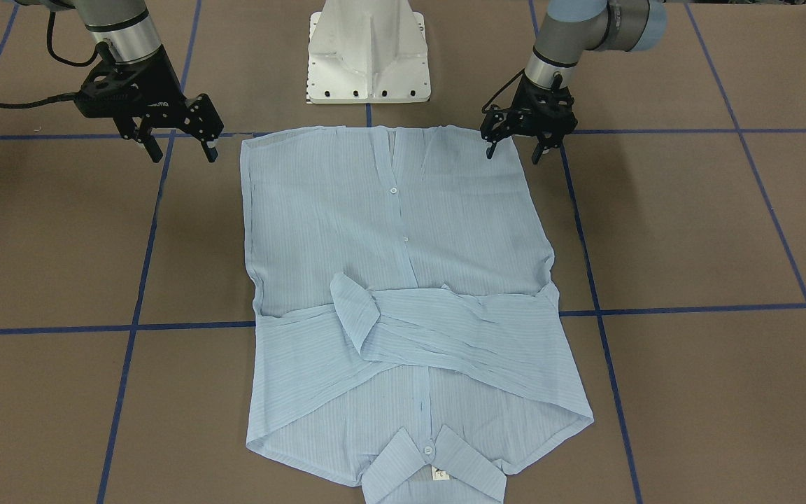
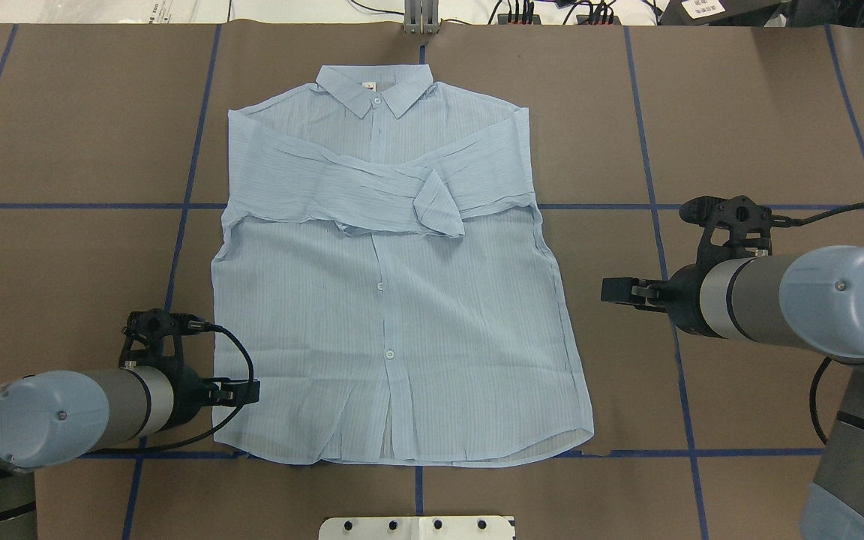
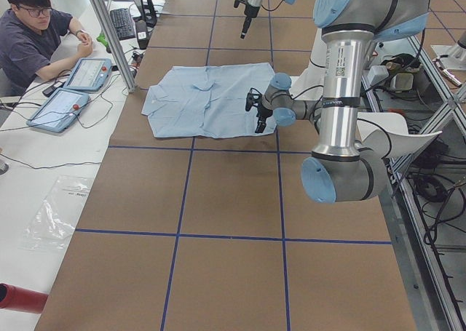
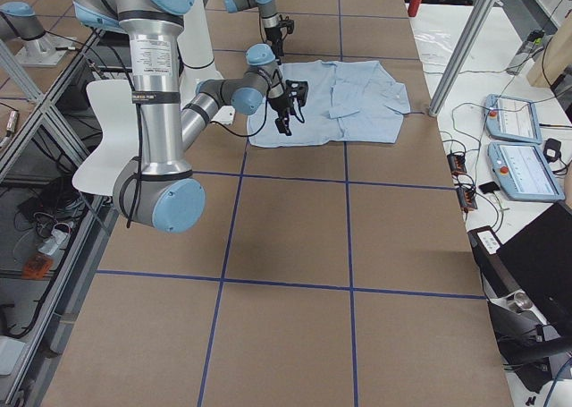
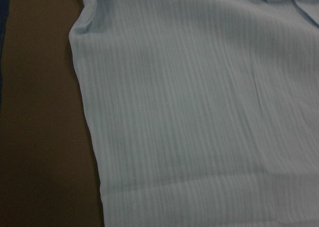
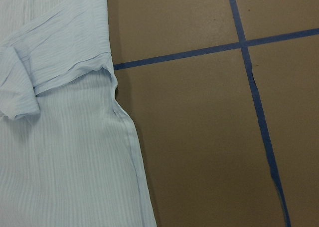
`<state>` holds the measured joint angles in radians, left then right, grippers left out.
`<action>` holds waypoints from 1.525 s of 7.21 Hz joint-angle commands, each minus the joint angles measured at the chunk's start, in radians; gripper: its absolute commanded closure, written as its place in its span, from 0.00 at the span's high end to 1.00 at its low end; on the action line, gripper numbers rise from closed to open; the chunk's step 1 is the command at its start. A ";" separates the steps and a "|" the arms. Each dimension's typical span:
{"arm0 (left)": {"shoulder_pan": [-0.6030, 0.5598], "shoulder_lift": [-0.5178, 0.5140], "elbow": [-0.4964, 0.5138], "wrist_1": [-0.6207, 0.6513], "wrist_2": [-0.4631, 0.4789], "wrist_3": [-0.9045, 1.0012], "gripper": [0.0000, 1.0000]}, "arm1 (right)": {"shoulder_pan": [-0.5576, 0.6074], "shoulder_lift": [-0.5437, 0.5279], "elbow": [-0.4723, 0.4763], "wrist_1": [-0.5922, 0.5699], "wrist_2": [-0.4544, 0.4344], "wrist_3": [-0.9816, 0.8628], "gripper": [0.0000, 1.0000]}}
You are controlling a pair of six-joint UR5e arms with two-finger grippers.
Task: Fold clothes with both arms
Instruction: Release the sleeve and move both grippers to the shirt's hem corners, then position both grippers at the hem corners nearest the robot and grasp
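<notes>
shirt (image 1: 403, 231) flat; left claw (image 1: 513, 152) wide, pointing down at hem corner; right claw (image 1: 184, 152) wide.

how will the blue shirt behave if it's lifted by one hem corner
Likely floppy: the shirt lies flat with soft wrinkles, so it should drape and sag from any pinch. Probably light; the fabric looks thin near the hem. The folded sleeves may slide open when lifted.

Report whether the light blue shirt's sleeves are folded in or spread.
Folded in: both sleeves of the light blue ribbed shirt lie crossed over its chest.
</notes>
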<state>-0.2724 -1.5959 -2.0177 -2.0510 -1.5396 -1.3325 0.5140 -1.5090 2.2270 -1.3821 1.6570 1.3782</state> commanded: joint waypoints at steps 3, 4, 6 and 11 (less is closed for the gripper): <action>0.082 0.025 -0.001 0.002 0.026 -0.059 0.59 | -0.009 0.001 -0.001 0.000 -0.011 0.001 1.00; 0.085 0.025 -0.010 0.002 0.024 -0.059 0.42 | -0.009 0.001 -0.001 0.000 -0.011 0.001 1.00; 0.085 0.027 -0.024 0.028 0.024 -0.059 0.31 | -0.011 0.003 -0.001 0.000 -0.011 0.001 1.00; 0.097 0.025 -0.027 0.045 0.024 -0.059 0.35 | -0.017 0.001 -0.004 0.000 -0.011 0.001 1.00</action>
<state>-0.1827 -1.5702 -2.0458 -2.0081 -1.5156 -1.3913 0.4974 -1.5070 2.2228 -1.3821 1.6456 1.3790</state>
